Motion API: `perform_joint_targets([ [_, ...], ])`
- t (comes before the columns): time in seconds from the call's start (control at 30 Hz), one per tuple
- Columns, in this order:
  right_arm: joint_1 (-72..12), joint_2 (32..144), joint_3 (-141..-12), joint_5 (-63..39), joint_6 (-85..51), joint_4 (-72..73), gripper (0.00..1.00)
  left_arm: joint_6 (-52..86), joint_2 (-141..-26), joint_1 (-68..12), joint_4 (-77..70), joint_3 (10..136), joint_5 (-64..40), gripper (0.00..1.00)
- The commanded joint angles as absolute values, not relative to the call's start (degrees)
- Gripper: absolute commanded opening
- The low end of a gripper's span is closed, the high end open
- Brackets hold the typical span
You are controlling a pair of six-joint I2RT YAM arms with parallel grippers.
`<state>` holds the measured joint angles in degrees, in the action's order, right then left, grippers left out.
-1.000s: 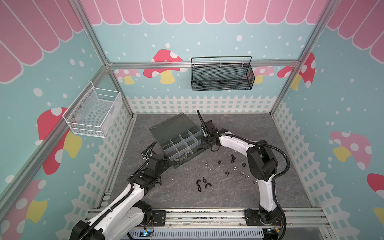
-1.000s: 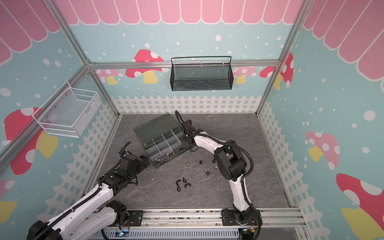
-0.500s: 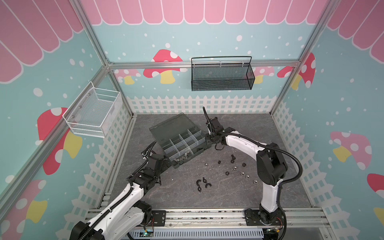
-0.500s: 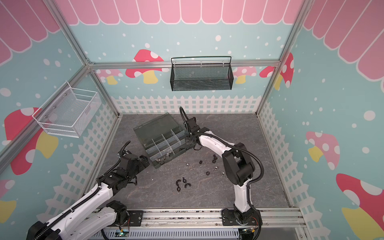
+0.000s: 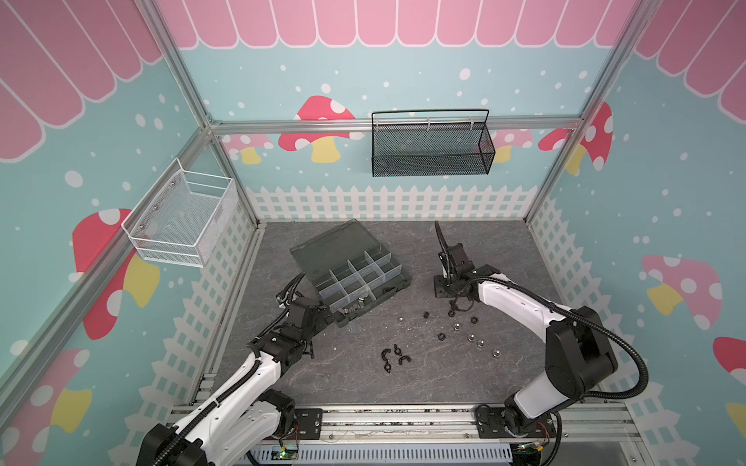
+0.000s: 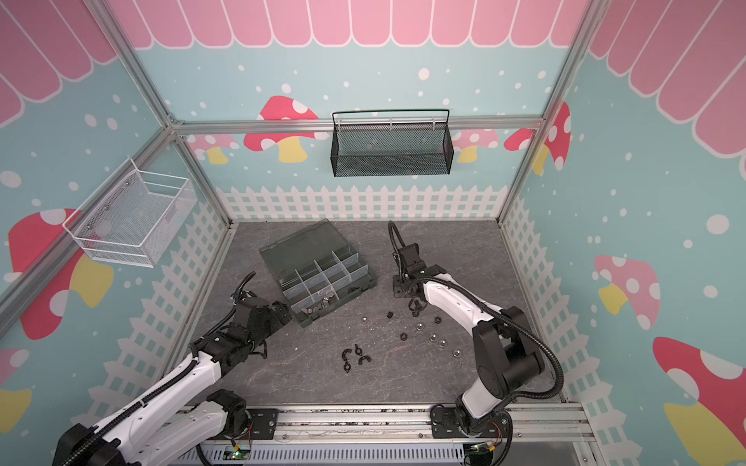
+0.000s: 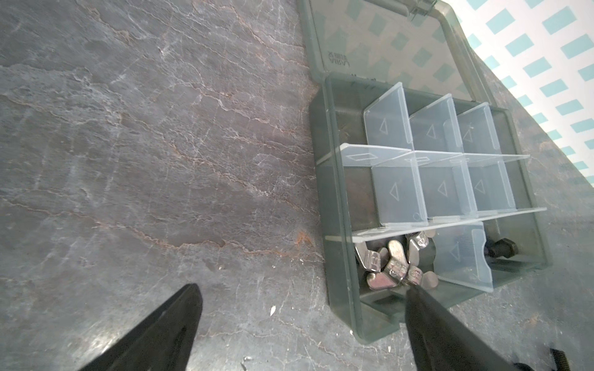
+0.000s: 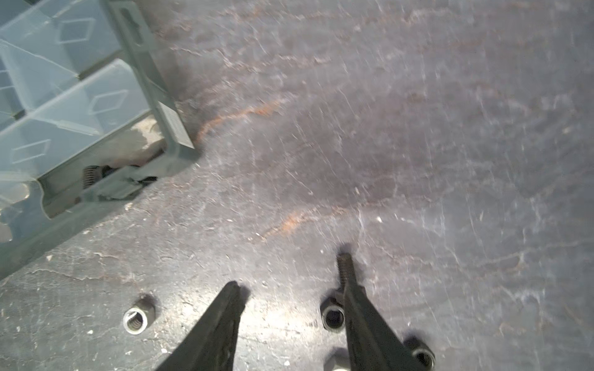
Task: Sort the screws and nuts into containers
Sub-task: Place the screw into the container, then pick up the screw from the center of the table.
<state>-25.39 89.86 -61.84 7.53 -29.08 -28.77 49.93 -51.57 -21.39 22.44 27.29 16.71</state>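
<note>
Nearest the rail, four black wing nuts [image 5: 393, 359] lay in a loose cluster on the slate floor [image 5: 484, 250], well in front of the box [image 5: 355, 278]. Just beyond them, to the box's right front, hex nuts [image 5: 441, 335] and shiny domed nuts [image 5: 480, 343] were scattered over the floor. The left gripper [image 7: 299, 324] hovered at the box's near corner with its jaws spread wide and nothing between them; in the left wrist view one fingertip [image 7: 418, 298] stood over the corner compartment that held a pile of silver wing nuts [image 7: 395, 263], and a black screw [image 7: 501, 249] lay in the compartment beside it. The right gripper [image 8: 289, 289] was low over the floor to the right of the box, jaws parted and empty; in the right wrist view a black screw [image 8: 344, 266] lay along one fingertip [image 8: 353, 295], though whether they touched could not be told, with a nut [image 8: 333, 316] just beside it and another [image 8: 136, 318] apart. The box sat open, its smoky lid [image 5: 335, 246] laid back toward the fence. On the walls behind hung a white basket [image 5: 181, 220] and a black basket [image 5: 430, 147].
</note>
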Motion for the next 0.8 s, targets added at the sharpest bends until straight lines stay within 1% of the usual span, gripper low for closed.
perform_joint_targets([
  [0.0,-23.4,87.7,-59.2,4.9,-29.1,-29.6,0.58,49.7,-50.4,-21.0,23.1,28.7,17.2,0.99],
  [0.37,-19.1,91.6,-57.7,1.2,-24.3,-30.5,0.57,51.5,-50.3,-20.9,22.8,28.3,16.9,0.99],
  [0.63,-17.9,96.5,-58.5,-2.6,-21.3,-29.9,0.53,52.3,-51.0,-20.7,22.5,28.0,16.8,0.99],
  [0.77,-17.8,98.4,-58.7,-2.8,-20.8,-29.8,0.50,52.7,-51.2,-20.7,22.5,27.6,16.7,0.99],
])
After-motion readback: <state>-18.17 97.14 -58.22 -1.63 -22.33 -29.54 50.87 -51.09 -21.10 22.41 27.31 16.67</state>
